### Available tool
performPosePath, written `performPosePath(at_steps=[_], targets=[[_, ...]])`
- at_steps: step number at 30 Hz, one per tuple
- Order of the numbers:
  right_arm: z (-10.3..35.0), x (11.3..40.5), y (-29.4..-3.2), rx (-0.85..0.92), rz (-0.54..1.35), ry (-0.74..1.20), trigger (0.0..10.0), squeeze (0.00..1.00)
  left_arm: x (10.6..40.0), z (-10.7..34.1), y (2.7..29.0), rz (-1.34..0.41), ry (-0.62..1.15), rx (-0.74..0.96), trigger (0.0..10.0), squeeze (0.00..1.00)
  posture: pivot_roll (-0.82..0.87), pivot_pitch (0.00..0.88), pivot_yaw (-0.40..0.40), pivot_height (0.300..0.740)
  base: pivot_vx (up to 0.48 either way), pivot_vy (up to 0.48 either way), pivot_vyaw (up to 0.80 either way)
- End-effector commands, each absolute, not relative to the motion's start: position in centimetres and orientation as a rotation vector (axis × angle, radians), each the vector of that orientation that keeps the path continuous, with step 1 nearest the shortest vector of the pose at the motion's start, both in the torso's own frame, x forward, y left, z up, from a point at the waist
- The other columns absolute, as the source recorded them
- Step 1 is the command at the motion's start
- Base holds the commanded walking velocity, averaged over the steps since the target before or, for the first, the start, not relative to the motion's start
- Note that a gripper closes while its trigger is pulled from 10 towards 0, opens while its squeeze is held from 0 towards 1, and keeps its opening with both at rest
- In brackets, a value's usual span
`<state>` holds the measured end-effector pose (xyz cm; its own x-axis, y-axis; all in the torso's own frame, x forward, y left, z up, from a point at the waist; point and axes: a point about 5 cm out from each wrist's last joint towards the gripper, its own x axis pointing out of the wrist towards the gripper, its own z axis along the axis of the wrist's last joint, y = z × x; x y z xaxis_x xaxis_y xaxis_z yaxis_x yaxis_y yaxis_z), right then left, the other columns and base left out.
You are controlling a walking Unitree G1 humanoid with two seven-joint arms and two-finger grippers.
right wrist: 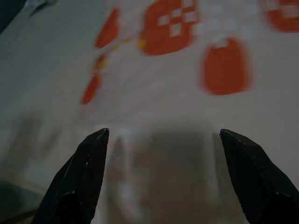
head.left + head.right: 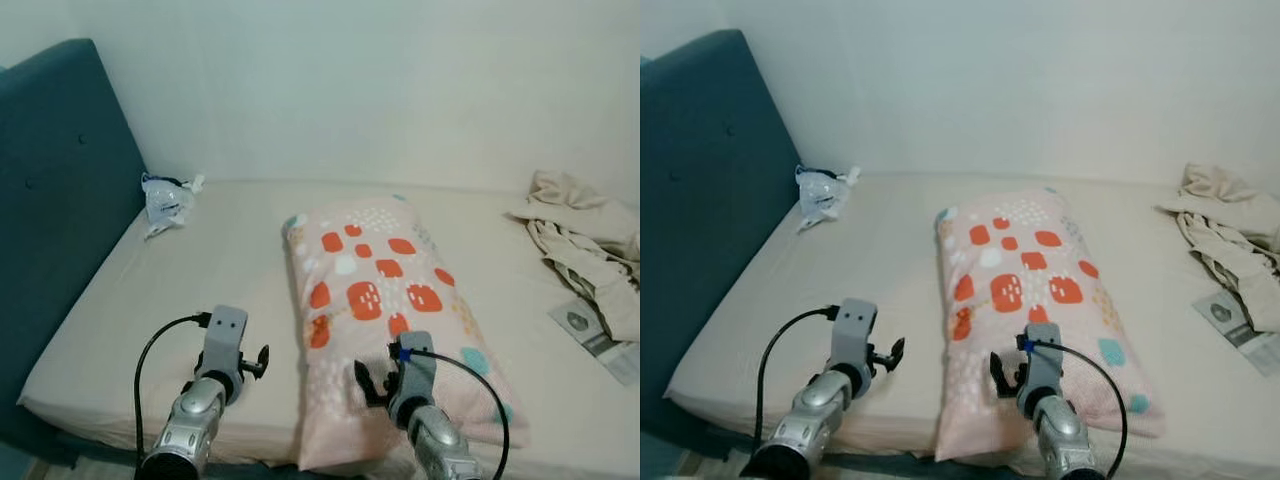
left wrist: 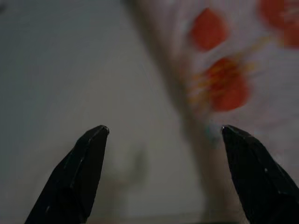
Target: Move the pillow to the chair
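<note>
The pillow (image 2: 385,300) lies mid-bed (image 2: 200,290), its long axis running from the near edge toward the wall. The right hand (image 1: 163,154) hovers over its near end, fingers apart; the left hand (image 3: 163,149) (also spread) is just beside its left edge.

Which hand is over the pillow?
The right hand, open above the pillow's near end; the left hand hangs over bare mattress beside it.

No writing can be read anywhere; the leaflet (image 2: 598,340) lying on the bed (image 2: 230,270), well off to the right of the right hand (image 2: 378,383), bears a round emblem and print too small to make out
</note>
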<state>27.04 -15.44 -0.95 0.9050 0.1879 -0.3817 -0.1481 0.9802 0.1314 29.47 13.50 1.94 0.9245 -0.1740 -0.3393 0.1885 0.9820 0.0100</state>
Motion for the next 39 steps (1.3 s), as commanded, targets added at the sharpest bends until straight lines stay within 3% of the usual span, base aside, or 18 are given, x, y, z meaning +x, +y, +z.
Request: performPosePath(at_steps=[1, 10, 17, 23, 30, 32, 34, 39], targets=[[-1.3, 26.8, -15.3, 0.111, 0.173, 0.428, 10.0, 0.00, 29.4, 1.8, 13.4, -0.195, 0.353, 0.051, 10.0, 0.00, -0.05, 0.058, 0.051, 0.740, 0.000, 0.000, 0.00], [-1.5, 26.6, -15.6, 0.105, 0.161, 0.438, 10.0, 0.00, 28.9, 0.7, 13.6, -0.191, 0.406, 0.126, 10.0, 0.00, -0.05, 0.060, 0.053, 0.740, 0.000, 0.000, 0.00], [-1.6, 26.5, -15.8, 0.021, 0.142, 0.433, 10.0, 0.00, 29.1, 0.8, 16.1, -0.039, 0.412, 0.088, 10.0, 0.01, -0.04, 0.054, 0.017, 0.740, 0.000, 0.000, 0.00], [-2.9, 25.5, -15.7, -0.085, 0.197, 0.519, 10.0, 0.00, 26.1, -2.7, 19.2, 0.029, 0.660, 0.231, 10.0, 0.00, -0.02, 0.041, 0.032, 0.740, 0.000, 0.000, 0.00], [-2.8, 25.5, -14.7, -0.130, 0.247, 0.505, 10.0, 0.00, 25.3, -2.7, 20.7, 0.109, 0.627, 0.122, 10.0, 0.01, -0.02, 0.054, -0.024, 0.740, 0.000, 0.000, 0.00], [-2.6, 25.5, -14.1, -0.212, 0.320, 0.474, 10.0, 0.00, 25.1, -2.8, 20.9, 0.130, 0.625, 0.092, 10.0, 0.00, -0.02, 0.049, -0.044, 0.740, 0.000, 0.000, 0.00], [-1.5, 26.2, -14.2, -0.331, 0.404, 0.388, 10.0, 0.00, 24.3, -3.2, 19.6, 0.147, 0.597, 0.052, 10.0, 0.00, 0.00, 0.059, -0.120, 0.740, 0.000, 0.000, 0.00], [0.5, 28.0, -14.4, -0.274, 0.355, 0.300, 10.0, 0.00, 25.1, -1.6, 18.5, 0.135, 0.450, 0.034, 10.0, 0.00, -0.02, 0.095, -0.130, 0.740, 0.000, 0.000, 0.00]])
